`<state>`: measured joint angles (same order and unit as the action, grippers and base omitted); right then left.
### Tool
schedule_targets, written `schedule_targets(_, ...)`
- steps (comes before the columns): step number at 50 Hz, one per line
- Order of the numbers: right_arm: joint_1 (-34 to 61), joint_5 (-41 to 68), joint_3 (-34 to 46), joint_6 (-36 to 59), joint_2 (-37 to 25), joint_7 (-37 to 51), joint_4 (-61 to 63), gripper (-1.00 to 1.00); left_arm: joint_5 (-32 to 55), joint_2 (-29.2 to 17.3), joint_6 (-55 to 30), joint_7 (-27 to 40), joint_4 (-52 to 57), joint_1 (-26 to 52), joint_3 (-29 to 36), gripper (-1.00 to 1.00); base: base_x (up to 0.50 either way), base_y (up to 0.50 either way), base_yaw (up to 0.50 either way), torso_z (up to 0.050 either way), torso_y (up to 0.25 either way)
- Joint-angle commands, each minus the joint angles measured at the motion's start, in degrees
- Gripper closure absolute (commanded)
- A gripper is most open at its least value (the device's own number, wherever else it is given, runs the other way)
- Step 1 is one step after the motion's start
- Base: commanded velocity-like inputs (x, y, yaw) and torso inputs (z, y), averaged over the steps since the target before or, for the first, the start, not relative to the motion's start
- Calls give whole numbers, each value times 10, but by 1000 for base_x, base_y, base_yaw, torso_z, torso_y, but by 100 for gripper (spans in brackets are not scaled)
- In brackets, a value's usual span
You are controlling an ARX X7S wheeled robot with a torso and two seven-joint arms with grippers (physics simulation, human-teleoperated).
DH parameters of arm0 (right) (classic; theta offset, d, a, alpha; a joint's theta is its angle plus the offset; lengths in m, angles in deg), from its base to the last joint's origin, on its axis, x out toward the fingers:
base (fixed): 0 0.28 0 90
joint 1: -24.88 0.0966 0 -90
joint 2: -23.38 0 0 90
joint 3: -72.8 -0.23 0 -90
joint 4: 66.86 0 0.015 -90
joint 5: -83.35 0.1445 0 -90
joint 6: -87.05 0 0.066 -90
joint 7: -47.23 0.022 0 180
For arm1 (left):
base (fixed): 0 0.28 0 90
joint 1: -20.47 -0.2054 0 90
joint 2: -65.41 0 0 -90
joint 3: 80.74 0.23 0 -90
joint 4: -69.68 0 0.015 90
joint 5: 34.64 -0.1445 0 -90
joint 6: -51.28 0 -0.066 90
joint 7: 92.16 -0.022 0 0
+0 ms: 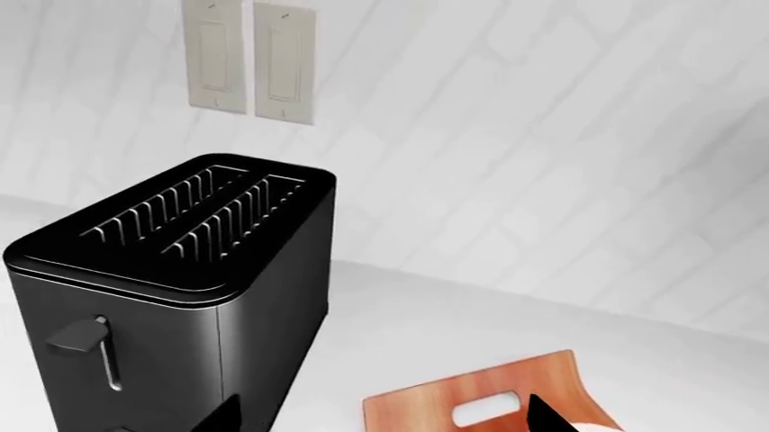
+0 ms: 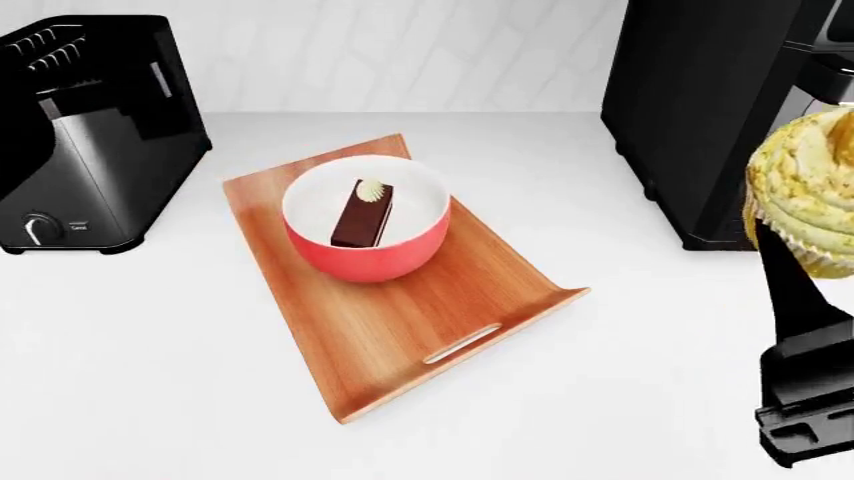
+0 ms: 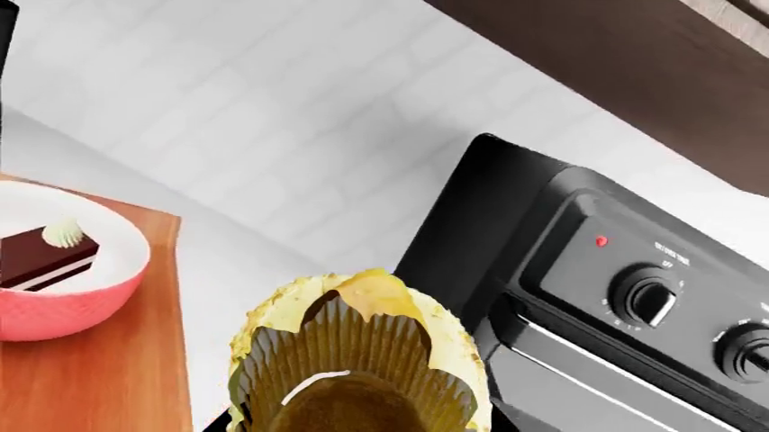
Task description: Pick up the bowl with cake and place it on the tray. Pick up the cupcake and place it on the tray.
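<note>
The red bowl with cake (image 2: 380, 245) stands on the far half of the wooden tray (image 2: 414, 330) in the middle of the counter; the chocolate slice (image 2: 363, 213) lies inside it. Both also show in the right wrist view as the bowl (image 3: 60, 297) on the tray (image 3: 108, 378). The cupcake (image 2: 811, 200) hangs high at the right, away from the tray, with my right gripper (image 3: 360, 423) shut on its pleated wrapper (image 3: 360, 360); one finger (image 2: 790, 300) shows below it. My left gripper (image 1: 384, 421) is open and empty, in the air at the left by the toaster.
A black toaster (image 2: 80, 130) stands at the tray's left, close to my left gripper (image 1: 168, 288). A black countertop oven (image 2: 707, 110) with knobs (image 3: 649, 297) is at the right, just behind the cupcake. White tiled wall with light switches (image 1: 247, 58) at the back.
</note>
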<state>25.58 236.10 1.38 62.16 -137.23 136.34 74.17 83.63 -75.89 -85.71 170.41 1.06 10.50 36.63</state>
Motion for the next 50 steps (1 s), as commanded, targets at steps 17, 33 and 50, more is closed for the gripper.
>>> schedule_targets(17, 420, -139, 493, -65, 257, -8, -278, 100, -10, -12, 6, -14, 10, -5, 3, -100, 0, 0, 0, 0, 1)
schedule_targets(33, 281, -227, 472, -158, 315, -100, -270, 100, -15, -19, 8, -17, 10, -8, 6, -100, 0, 0, 0, 0, 0)
schedule_targets(50, 220, -238, 470, -207, 351, -128, -242, 100, -21, -46, 19, -21, 16, -22, -4, -100, 0, 0, 0, 0, 0)
